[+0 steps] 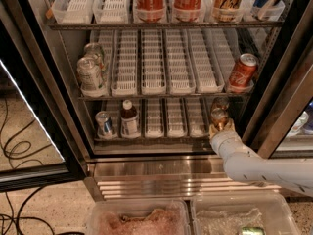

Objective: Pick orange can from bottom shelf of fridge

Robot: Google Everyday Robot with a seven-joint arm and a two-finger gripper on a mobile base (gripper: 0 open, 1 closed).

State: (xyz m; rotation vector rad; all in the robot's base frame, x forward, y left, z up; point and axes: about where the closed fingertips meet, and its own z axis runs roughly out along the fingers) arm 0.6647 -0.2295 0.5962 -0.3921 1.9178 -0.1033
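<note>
Copper-orange with a silver rim, the orange can (218,116) stands upright at the right end of the bottom shelf (154,120) of the fridge (156,171), with a second can like it just behind. The white arm (264,168) reaches in from the lower right. The gripper (221,128) sits at the front can's base, and whether it has closed on the can cannot be told. At the shelf's left end stand a silver-blue can (104,124) and a small bottle (129,119). On the rack above, a red can (242,71) leans at the right.
</note>
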